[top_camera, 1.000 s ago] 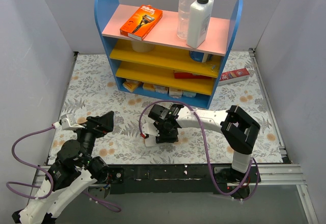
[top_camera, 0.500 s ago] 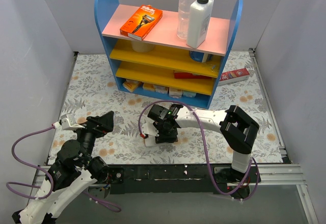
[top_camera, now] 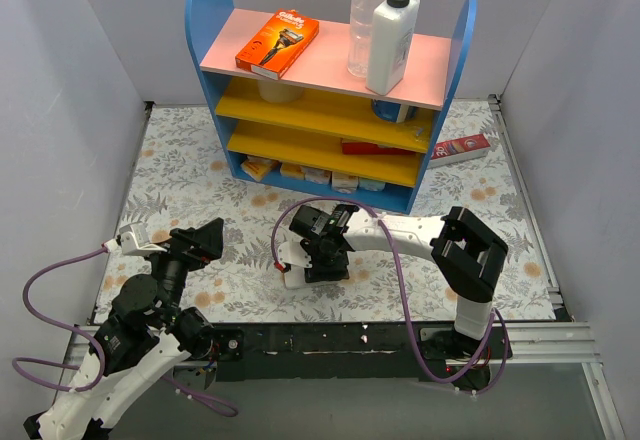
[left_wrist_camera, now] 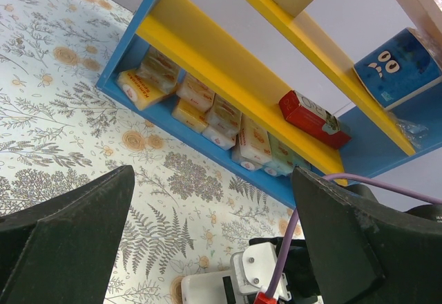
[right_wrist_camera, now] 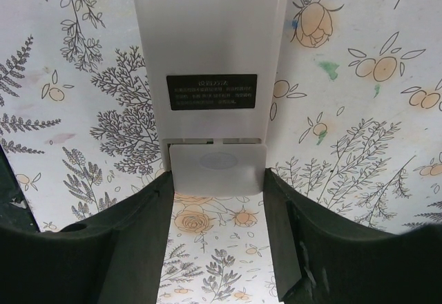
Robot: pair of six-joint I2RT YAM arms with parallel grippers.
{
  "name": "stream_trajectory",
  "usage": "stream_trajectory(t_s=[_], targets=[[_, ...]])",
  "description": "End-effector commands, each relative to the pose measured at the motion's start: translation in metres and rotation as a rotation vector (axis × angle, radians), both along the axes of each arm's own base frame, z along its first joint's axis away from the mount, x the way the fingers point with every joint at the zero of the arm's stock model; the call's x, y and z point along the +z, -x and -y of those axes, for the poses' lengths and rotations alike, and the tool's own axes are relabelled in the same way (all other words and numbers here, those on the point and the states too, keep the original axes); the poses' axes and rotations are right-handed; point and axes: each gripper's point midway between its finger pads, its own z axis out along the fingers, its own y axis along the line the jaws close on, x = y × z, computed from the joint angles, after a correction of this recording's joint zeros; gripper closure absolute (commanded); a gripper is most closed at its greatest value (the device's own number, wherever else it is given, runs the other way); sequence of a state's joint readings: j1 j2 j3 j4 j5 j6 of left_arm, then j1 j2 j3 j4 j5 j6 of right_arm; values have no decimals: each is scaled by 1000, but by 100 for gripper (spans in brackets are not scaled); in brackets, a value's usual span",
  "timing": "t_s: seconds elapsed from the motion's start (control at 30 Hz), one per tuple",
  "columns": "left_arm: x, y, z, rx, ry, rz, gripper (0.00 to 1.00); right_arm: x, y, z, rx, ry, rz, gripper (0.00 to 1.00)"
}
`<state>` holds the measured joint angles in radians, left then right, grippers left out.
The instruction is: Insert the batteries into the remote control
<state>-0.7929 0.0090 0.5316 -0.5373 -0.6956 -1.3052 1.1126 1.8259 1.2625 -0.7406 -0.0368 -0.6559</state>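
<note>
The white remote control (right_wrist_camera: 207, 41) lies back up on the flowered table, with a black label on it. Its battery cover (right_wrist_camera: 217, 166) sits at the near end, slid a little out from the body. My right gripper (right_wrist_camera: 218, 179) is opening around the cover, with a finger on either side. In the top view the right gripper (top_camera: 318, 258) is over the remote (top_camera: 293, 278). My left gripper (top_camera: 200, 238) is open and empty at the near left, off the table. In the left wrist view the left gripper (left_wrist_camera: 213, 173) faces the blue shelf unit. No batteries are in view.
A blue shelf unit (top_camera: 330, 100) stands at the back, with an orange box (top_camera: 277, 44) and two bottles (top_camera: 380, 30) on top. Small packets (left_wrist_camera: 207, 110) line its bottom shelf. A red-and-white carton (top_camera: 460, 147) lies at the back right. Grey walls close in both sides.
My right gripper has stayed in place over the remote. The left arm has not moved.
</note>
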Motion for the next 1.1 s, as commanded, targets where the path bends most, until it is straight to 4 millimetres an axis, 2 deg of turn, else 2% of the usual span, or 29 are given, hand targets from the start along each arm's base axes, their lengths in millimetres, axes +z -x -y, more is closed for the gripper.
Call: stream_trajectory(t_s=[0.0,0.5,0.87,0.93,0.97,1.03,1.07], targets=[[-1,-2,0,9,-12,3,2,7,1,-9,0,-18,-8,39],[-1,-2,-1,10,-13,2,2,16,2,-11,-17,-19,-14,37],[-2,-3,1,7,-15,-1,2,32,7,-14,-81,-100,-20,29],[-2,-3,3,-4,-13,-4,2,42,-1,-19,-123,-164,22,27],[-4,-4,5,-8,-20,-12,2,40,-2,-13,-145,-166,35,26],[-7,-5,10,-25,-22,-28,2,57,-14,-16,-225,-254,72,23],[-8,-5,12,-32,-20,-35,2,55,-17,-9,-264,-262,75,22]])
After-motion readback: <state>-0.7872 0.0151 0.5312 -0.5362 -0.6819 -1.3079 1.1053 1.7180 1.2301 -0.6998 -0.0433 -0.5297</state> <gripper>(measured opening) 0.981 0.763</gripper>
